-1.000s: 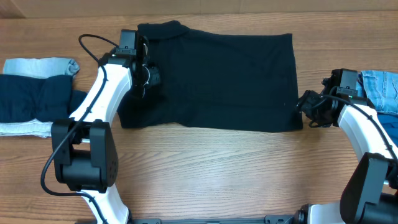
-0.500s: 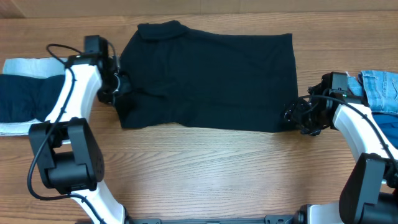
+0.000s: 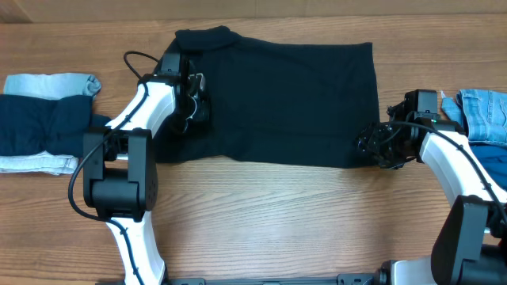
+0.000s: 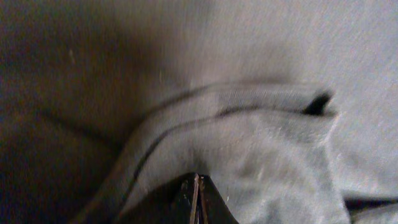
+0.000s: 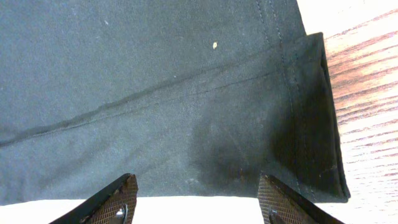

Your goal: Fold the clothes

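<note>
Two arms stand at the near edge of the wooden table [image 3: 277,229]: the left arm [image 3: 117,186] at 7 o'clock, the right arm [image 3: 451,150] at 5 o'clock. Past a bare strip of wood lies the black garment [image 3: 285,103], spread flat and roughly rectangular, filling the table's middle toward 12 o'clock.

Nearer of the two, the right gripper [image 3: 369,147] sits at the garment's 4 o'clock corner, just over its near hem. The right wrist camera shows this gripper [image 5: 200,200] with its two fingers wide apart, gripping nothing. The garment [image 5: 155,93] lies flat ahead of them. A stitched seam runs across it, and the hemmed corner ends against wood at 2 o'clock.

Farther up, the left gripper [image 3: 196,103] is over the garment's 9 o'clock side, inside the edge. The left wrist camera shows this gripper [image 4: 196,199] with its fingertips pressed together, down against the garment [image 4: 261,149], which rucks into a raised fold just beyond them. Whether any cloth is caught between the tips cannot be told.

At the table's 9 o'clock a pile lies apart from the black garment: a whitish cloth [image 3: 32,165] nearest, a dark navy garment [image 3: 40,123] on it, a pale blue folded piece [image 3: 55,82] farthest. At 3 o'clock a light-blue denim garment [image 3: 485,112] lies just beside the right arm's wrist, cut by the picture's edge.
</note>
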{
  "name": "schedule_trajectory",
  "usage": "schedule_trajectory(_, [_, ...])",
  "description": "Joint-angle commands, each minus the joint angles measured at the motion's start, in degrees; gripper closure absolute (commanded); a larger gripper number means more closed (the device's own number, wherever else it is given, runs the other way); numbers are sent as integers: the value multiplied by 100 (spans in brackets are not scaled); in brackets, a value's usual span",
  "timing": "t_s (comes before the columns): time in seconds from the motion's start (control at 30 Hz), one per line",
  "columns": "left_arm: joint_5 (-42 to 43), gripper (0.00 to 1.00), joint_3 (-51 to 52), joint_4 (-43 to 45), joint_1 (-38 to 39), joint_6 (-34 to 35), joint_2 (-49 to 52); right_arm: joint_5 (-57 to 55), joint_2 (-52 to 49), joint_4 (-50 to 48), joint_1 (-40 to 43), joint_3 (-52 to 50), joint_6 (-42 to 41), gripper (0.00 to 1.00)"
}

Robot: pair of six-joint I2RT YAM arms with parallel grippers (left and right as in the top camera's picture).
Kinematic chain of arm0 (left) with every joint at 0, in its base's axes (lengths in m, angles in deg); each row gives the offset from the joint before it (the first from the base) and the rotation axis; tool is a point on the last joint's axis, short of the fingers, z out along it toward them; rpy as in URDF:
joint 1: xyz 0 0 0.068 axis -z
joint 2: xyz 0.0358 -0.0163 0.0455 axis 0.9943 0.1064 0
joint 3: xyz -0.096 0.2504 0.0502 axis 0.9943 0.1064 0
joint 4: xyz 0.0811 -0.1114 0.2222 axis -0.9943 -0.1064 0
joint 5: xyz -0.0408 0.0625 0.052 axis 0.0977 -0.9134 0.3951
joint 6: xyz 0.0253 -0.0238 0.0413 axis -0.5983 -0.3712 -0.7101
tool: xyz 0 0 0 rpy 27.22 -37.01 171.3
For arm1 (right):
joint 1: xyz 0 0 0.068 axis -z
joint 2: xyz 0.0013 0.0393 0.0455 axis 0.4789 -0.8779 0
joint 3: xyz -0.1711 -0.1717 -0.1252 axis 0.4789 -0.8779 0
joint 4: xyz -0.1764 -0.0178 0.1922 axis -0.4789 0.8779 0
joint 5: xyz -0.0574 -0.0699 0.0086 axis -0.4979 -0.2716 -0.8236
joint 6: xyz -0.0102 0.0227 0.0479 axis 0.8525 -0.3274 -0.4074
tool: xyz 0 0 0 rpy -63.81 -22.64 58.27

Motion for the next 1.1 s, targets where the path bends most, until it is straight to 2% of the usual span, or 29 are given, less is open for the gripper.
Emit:
schedule_trajectory(0.0, [28, 96, -15, 662, 28, -13, 37, 31, -17, -35, -17, 122, 44, 34])
schedule_trajectory(0.13, [7, 94, -15, 1696, 26, 315, 42, -17, -17, -33, -17, 120, 44, 34])
schedule_trajectory(0.23, [643, 90, -151, 1622, 24, 361, 37, -24, -17, -35, -17, 120, 44, 34])
schedule_trajectory(0.27, [765, 84, -256, 1458, 24, 358, 37, 96, -17, -85, -28, 120, 192, 33])
schedule_trajectory(0.33, [774, 75, -715, 704, -9, 142, -48, 1207, -17, -553, -221, 120, 1379, 34])
schedule_trajectory(0.37, [616, 72, -1176, 26, -90, 55, -144, 1357, -17, -887, -483, 140, 1504, 29])
schedule_trajectory(0.47, [31, 67, -2133, -1311, -304, 39, -658, 1506, -17, -975, -1410, 645, 1436, 25])
schedule_trajectory(0.5, [-94, 60, -2328, -1799, -356, -37, -1038, 942, -17, -968, -1773, 907, 988, 25])
schedule_trajectory(0.6, [-61, 56, -2284, -2430, -210, -643, -1198, 520, -17, -970, -1928, 1102, 826, 21])
schedule_trajectory(0.73, [177, 53, -1779, -2026, 382, -1001, -708, 516, -15, -487, -1534, 1106, 828, 23])
schedule_trajectory(0.77, [177, 52, -1773, -1943, 540, -1353, -490, 518, -15, -267, -1362, 1106, 828, 23])
schedule_trajectory(0.83, [-179, 52, -1773, -1832, 743, -1862, -111, 518, -15, 284, -970, 1106, 866, 22])
schedule_trajectory(0.9, [-654, 50, -1773, -1670, 778, -1974, 153, 481, -15, 820, -529, 1104, 1117, 22])
schedule_trajectory(1.07, [-846, 50, -1773, -1121, 737, -2450, 581, 476, -15, 839, -282, 1104, 1134, 22])
